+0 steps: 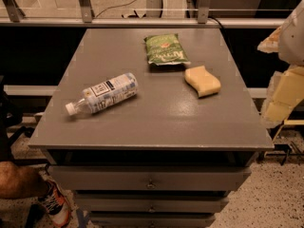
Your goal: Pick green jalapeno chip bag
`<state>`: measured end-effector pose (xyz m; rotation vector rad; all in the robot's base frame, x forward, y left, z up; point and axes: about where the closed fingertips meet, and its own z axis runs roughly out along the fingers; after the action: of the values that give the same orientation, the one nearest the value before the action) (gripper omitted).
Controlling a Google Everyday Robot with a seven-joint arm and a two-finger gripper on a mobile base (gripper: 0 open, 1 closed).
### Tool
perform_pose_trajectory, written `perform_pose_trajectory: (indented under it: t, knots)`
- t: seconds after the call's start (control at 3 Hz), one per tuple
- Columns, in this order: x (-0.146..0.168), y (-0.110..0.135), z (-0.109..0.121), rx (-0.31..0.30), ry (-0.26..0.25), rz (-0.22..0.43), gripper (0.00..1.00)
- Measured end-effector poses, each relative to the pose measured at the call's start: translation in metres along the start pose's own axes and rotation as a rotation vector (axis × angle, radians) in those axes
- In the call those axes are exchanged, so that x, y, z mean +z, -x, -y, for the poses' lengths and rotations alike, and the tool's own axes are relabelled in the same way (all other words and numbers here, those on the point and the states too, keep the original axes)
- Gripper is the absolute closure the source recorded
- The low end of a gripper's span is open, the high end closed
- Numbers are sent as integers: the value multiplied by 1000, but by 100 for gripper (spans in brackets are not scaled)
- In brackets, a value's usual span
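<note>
The green jalapeno chip bag [165, 49] lies flat on the far middle of the grey cabinet top [156, 122], with its white lettering facing up. My gripper [286, 87] shows as pale white and yellow shapes at the right edge of the view. It is off the table's right side, well apart from the bag, and holds nothing that I can see.
A yellow wavy sponge [203, 80] lies just right of and nearer than the bag. A clear plastic bottle [102, 95] with a white label lies on its side at the left. A railing runs behind the table. A person's leg and shoe [53, 204] are at the lower left.
</note>
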<state>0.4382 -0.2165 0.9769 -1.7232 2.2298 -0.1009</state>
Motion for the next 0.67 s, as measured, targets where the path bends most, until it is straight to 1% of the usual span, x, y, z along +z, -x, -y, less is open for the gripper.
perform_pose_trajectory:
  t: [0.33, 0.67]
  knots:
    - [0, 0, 0, 0, 0, 0, 0]
    - [3, 0, 18, 17, -19, 70, 0]
